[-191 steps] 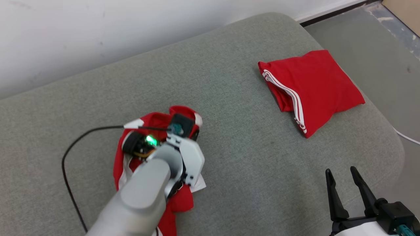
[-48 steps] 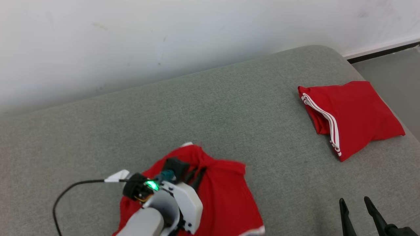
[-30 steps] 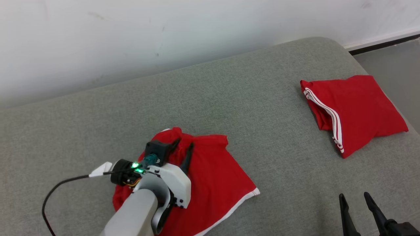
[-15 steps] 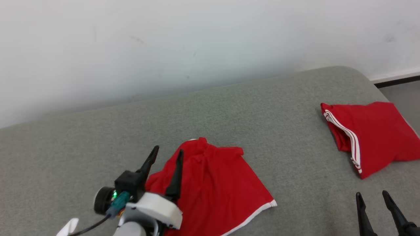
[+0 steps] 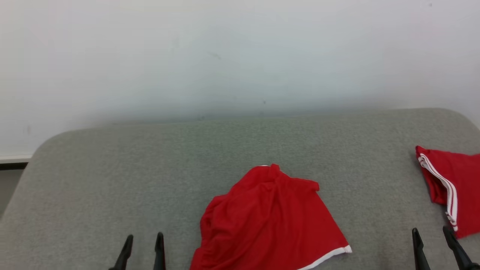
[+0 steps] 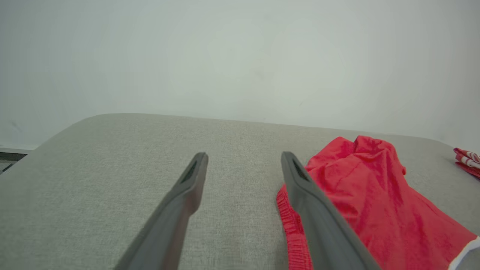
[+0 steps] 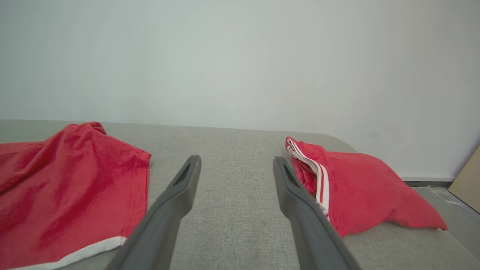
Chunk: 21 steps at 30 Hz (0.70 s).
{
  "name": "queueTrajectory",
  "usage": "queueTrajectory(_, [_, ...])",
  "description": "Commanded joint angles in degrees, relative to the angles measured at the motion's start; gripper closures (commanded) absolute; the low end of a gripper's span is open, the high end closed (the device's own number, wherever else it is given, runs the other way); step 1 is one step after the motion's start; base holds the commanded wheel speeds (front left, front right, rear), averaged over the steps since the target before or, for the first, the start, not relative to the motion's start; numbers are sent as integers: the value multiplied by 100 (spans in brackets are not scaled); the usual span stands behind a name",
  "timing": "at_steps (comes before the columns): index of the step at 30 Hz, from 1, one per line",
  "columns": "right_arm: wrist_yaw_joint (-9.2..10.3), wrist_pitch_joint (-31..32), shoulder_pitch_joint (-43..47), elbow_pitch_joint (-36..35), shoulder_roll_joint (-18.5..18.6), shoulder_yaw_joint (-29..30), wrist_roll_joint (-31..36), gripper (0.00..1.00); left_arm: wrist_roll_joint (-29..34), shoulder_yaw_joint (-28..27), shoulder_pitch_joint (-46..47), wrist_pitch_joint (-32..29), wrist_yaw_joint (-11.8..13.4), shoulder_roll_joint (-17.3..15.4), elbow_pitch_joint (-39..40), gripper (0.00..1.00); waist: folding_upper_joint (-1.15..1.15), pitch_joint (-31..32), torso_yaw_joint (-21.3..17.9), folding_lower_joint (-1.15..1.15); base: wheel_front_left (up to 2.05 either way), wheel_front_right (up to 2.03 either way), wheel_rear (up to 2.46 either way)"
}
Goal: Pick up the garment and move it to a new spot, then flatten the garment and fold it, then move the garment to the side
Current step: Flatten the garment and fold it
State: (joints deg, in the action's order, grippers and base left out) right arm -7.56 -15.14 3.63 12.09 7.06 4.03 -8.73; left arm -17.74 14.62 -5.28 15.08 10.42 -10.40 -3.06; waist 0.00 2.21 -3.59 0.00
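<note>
A grey upholstered seat (image 5: 112,180) with a coarse woven cover and rounded corners takes up the lower half of the head view. Directly behind the seat rises a plain white wall (image 5: 240,56), matt, with a few faint scuffs and small dark specks. Just above the seat's back edge the wall is shaded a soft bluish grey. Past the seat's left corner a dark skirting strip (image 5: 11,165) runs along the foot of the wall, with grey floor (image 5: 4,183) below it. In the right wrist view the skirting and a worn patch of floor also show beyond the seat's right end, and a tan board (image 7: 468,180) stands at that view's right edge, farther from the seat. The light over the seat is even and soft.
</note>
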Motion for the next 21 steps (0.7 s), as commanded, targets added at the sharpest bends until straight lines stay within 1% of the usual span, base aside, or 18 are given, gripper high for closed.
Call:
queueTrajectory(1, [16,5,88,60,-4,-20,40,0,139,-146,-212,6,-126,62,63,0,0,72,173,0,0,0,0])
queueTrajectory(2, [16,5,113,96,-12,-47,48,0,220,-215,-337,6,-199,61,23,0,0,86,213,0,0,0,0])
queueTrajectory(4, [16,5,124,168,-17,-85,53,0,270,-405,-478,6,-330,193,34,0,0,112,277,0,0,0,0])
queueTrajectory(6, [16,5,141,246,-28,-148,63,0,399,-565,-620,5,-501,246,13,0,0,135,313,0,0,0,0])
queueTrajectory(11, [16,5,111,394,-39,-304,44,0,648,-927,-818,5,-811,459,-116,0,0,167,359,0,0,0,0])
queueTrajectory(15, [16,5,80,477,-39,-435,-6,0,772,-1065,-799,4,-1044,592,-115,0,0,175,371,0,0,0,0])
queueTrajectory(16, [16,5,80,477,-39,-435,-6,0,772,-1065,-799,4,-1044,592,-115,0,0,175,371,0,0,0,0])
queueTrajectory(21, [16,5,27,530,-28,-501,-42,0,875,-1175,-736,5,-1269,691,-145,0,0,167,359,0,0,0,0])
